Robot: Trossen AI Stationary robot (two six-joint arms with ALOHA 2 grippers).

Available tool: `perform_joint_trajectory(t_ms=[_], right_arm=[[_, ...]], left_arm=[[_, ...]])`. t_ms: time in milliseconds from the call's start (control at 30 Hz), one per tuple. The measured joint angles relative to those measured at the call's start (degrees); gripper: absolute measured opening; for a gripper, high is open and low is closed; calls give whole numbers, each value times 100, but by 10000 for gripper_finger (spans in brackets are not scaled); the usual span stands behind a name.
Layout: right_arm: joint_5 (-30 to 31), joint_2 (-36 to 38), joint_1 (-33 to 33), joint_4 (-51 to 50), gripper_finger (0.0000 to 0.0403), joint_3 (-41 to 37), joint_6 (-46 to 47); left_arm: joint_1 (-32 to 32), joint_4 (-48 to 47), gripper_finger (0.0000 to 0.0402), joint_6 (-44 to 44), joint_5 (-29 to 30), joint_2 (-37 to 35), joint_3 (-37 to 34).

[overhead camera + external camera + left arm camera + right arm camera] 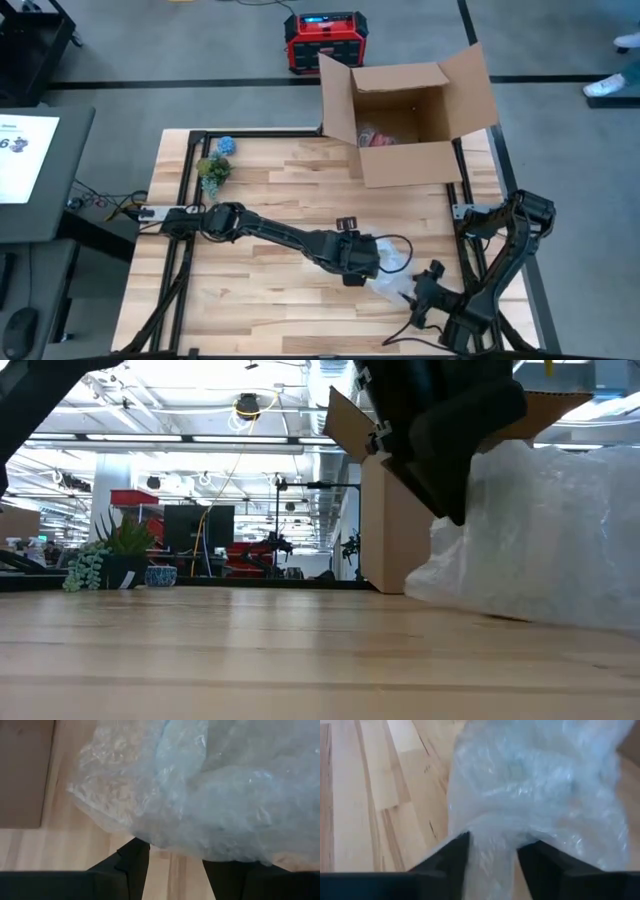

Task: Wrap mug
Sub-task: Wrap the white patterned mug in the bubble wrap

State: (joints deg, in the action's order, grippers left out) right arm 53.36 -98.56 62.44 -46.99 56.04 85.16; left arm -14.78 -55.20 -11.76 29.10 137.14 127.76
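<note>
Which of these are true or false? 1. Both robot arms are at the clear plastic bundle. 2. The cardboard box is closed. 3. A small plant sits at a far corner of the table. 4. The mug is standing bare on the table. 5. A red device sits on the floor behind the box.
1. True. The left gripper and right gripper both meet the bubble wrap bundle.
2. False. The cardboard box stands with its flaps open.
3. True. The plant is at the far left corner.
4. False. No bare mug shows; only the bubble wrap is visible.
5. True. The red device is on the floor.
</note>
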Motion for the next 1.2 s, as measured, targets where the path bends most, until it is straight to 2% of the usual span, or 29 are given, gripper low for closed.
perform_joint_trajectory(t_ms=[200, 333, 567, 800, 933, 1067, 1200], right_arm=[[139, 0, -269, -365, 55, 341, -521], [380, 0, -386, -379, 7, 468, -632], [688, 0, -511, -383, 4, 522, -522], [670, 0, -656, -373, 1, 524, -420], [596, 0, -597, -382, 1, 524, -320], [503, 0, -435, -361, 0, 524, -202], [475, 0, -278, -360, 0, 524, -94]], left_arm=[[-29, 40, 152, 60, 0, 0, 0], [-78, 194, 152, 86, 1, 1, 0], [-130, 285, 152, 149, 19, 4, 0], [-217, 342, 152, 192, 38, 7, 0], [-380, -80, 152, 19, -193, -113, 7], [-497, -664, 152, -334, -76, -324, 21], [-403, -808, 152, -296, -23, -309, 11]])
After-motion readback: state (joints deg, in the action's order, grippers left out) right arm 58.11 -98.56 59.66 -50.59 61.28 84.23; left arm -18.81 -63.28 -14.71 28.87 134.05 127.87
